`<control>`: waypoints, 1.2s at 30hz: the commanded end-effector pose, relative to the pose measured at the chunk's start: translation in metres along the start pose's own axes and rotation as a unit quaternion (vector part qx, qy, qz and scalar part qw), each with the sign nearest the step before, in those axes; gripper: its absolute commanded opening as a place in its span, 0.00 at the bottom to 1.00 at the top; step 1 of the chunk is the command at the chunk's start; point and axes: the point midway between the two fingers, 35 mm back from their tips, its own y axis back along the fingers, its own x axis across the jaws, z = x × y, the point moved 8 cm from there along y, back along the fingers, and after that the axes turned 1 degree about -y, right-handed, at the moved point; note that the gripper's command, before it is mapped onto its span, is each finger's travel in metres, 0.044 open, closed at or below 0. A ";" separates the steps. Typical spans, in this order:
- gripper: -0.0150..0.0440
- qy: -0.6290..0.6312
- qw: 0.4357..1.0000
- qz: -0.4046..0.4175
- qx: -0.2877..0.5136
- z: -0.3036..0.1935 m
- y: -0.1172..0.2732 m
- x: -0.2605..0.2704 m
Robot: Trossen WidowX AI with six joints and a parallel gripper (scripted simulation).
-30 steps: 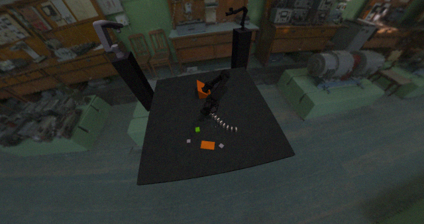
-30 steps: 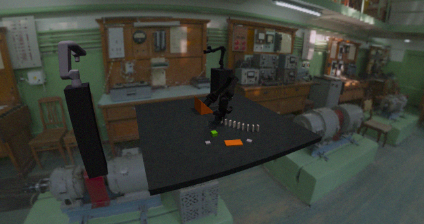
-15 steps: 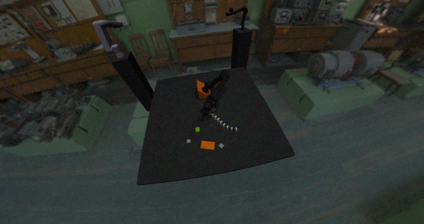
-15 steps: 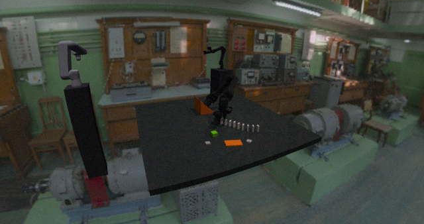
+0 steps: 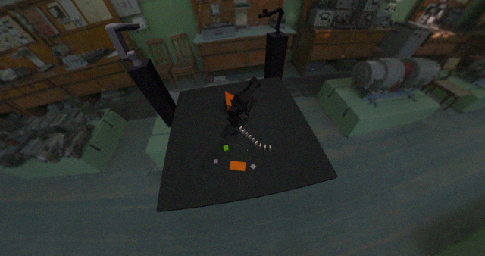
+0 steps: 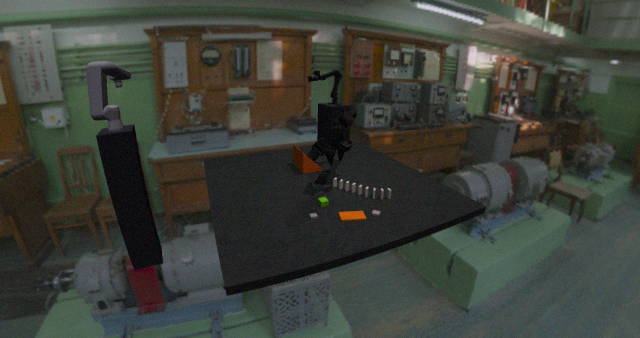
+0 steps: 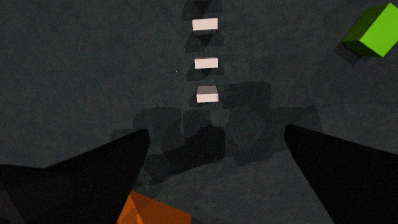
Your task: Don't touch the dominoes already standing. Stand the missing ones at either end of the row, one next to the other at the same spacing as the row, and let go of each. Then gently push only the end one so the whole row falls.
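Several white dominoes stand in a gently curved row; the wrist view shows three of them in line. The end domino nearest the arm (image 5: 241,129) (image 6: 335,182) (image 7: 207,96) stands upright, and the domino at the far end (image 5: 270,148) (image 6: 389,193) also stands. My gripper (image 7: 215,133) is wide open with nothing between its fingers. It is above the table, just beyond the near end of the row on the arm's side. In the wrist view the end domino lies ahead of the fingertips, between their lines, with no visible contact. In the top and exterior views the dark fingers are hard to make out.
A green block (image 5: 226,148) (image 6: 323,201) (image 7: 381,31) lies beside the row. An orange flat piece (image 5: 237,166) (image 6: 352,216) lies between two small pale pieces (image 5: 215,160) (image 5: 253,167) (image 6: 313,215) (image 6: 376,212). An orange wedge (image 5: 228,100) (image 6: 303,161) (image 7: 167,212) stands near the arm.
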 end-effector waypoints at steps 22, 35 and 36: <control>0.25 -0.701 0.713 0.001 0.006 -0.039 -0.044 0.002; 0.25 -0.706 0.708 0.001 0.006 -0.040 -0.045 0.002; 0.25 -0.706 0.708 0.001 0.006 -0.040 -0.045 0.002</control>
